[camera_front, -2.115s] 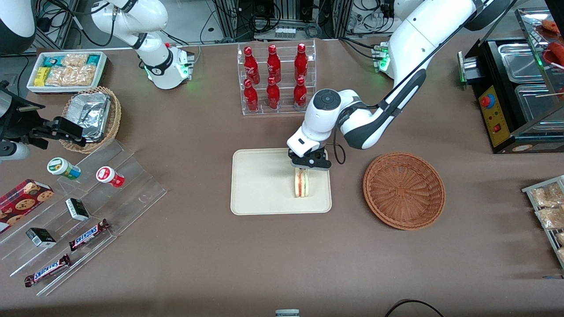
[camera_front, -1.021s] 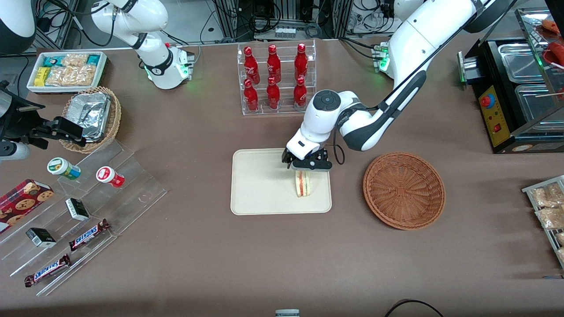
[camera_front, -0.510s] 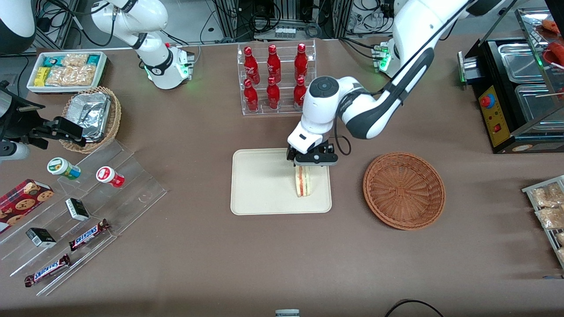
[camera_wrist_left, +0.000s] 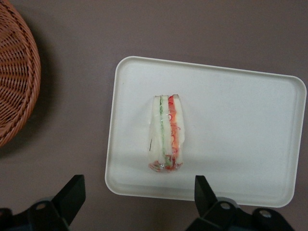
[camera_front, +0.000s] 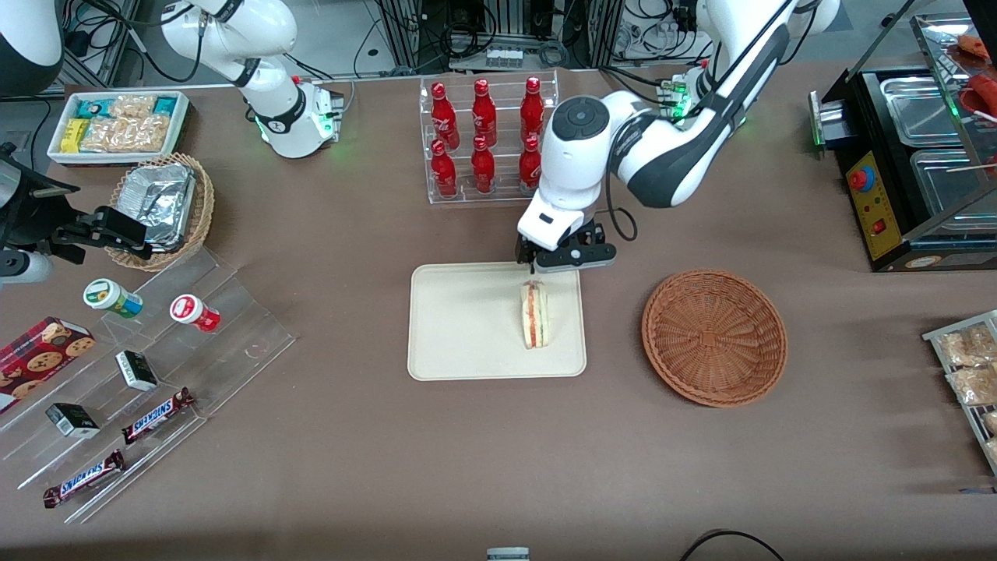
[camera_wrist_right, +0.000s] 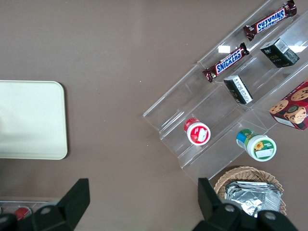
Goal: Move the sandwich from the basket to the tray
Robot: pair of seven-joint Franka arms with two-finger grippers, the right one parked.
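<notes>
Now resting on the tray [camera_front: 459,327], near the edge closest to the basket [camera_front: 714,336]: the sandwich [camera_front: 534,314], standing on a bread side with its red and green filling edge facing up. Not touched by anything. Above the tray's edge farthest from the front camera: the gripper [camera_front: 562,259], fingers [camera_wrist_left: 206,192] spread wide and holding nothing. Well apart from tray and sandwich: the basket, with nothing in it.
</notes>
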